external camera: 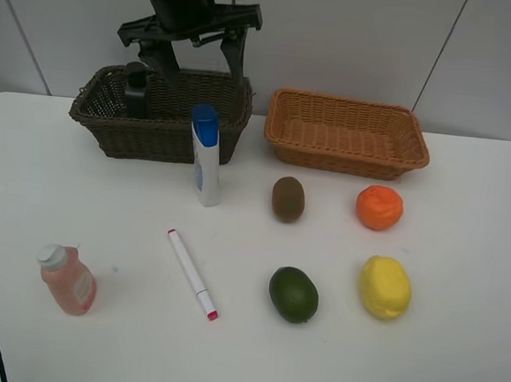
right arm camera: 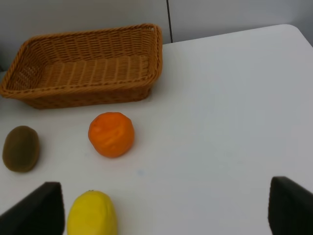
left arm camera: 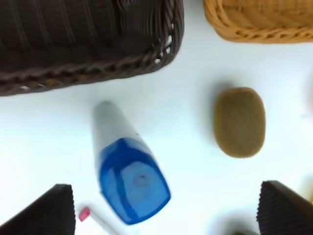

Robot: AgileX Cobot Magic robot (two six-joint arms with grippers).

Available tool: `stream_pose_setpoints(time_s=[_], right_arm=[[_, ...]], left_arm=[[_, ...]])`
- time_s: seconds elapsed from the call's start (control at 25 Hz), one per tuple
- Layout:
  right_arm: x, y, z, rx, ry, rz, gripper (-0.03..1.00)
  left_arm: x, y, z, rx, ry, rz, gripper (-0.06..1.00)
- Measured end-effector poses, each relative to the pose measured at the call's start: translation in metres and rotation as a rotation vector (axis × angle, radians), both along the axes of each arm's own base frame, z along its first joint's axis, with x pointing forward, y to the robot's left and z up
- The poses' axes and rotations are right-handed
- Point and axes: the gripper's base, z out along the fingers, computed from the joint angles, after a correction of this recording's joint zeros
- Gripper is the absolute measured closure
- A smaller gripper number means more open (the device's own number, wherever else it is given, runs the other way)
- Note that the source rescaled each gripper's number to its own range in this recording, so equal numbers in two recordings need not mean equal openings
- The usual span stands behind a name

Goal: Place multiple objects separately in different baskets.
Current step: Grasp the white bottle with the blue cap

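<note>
The left hand [external camera: 203, 67] hangs open and empty, its fingers spread wide, up above the dark basket [external camera: 153, 139]. Its own camera looks down between the fingertips onto the blue cap of the white tube [left arm camera: 129, 181]. The tube stands upright on the desk [external camera: 455, 348] just in front of that basket. A dark pump bottle [external camera: 137, 89] already stands inside the basket, so picking up the tube looks like the step in hand.

To do it well, the hand should centre over the cap and come straight down. It should close on the white body below the cap, not on the cap. The tube is tall and narrow, so a sideways nudge would likely tip it. Once gripped, it needs lifting clear of the basket wall and setting down beside the pump bottle, not on it. The kiwi [external camera: 288, 199] lies near the tube, and the fingers should stay clear of it.

The right hand [right arm camera: 164, 208] is also open and holds nothing. It sits above the fruit side, where the orange [right arm camera: 111, 134] and lemon [right arm camera: 92, 214] lie in front of the tan basket [right arm camera: 83, 95], which holds nothing. On the desk nearer the front are a green fruit [external camera: 293, 294], a marker [external camera: 192, 274] and a pink bottle [external camera: 68, 280].

The tube has a small bluish mark and the pink bottle a pale label. Neither can be read.
</note>
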Motion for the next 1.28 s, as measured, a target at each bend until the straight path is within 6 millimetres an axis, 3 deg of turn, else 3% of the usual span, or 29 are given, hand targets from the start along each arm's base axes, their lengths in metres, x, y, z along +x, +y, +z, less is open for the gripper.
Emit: stream_pose_setpoints(time_s=[0.32, 0.72, 0.88, 1.0, 1.12, 1.28], right_arm=[[0.000, 0.000, 0.000, 0.000, 0.000, 0.000, 0.00], [0.000, 0.000, 0.000, 0.000, 0.000, 0.000, 0.00], [0.000, 0.000, 0.000, 0.000, 0.000, 0.000, 0.00], [0.000, 0.000, 0.000, 0.000, 0.000, 0.000, 0.00], [0.000, 0.000, 0.000, 0.000, 0.000, 0.000, 0.00], [0.000, 0.000, 0.000, 0.000, 0.000, 0.000, 0.00]], left_arm=[[0.009, -0.006, -0.037, 0.033, 0.092, 0.089, -0.03], [0.019, -0.012, -0.097, 0.084, 0.221, 0.128, -0.03], [0.019, -0.012, -0.099, 0.088, 0.225, 0.128, -0.02], [0.019, -0.012, -0.099, 0.088, 0.225, 0.128, 0.16], [0.020, -0.011, -0.099, 0.102, 0.214, 0.107, 0.59], [0.019, -0.011, -0.097, 0.092, 0.208, 0.079, 0.62]])
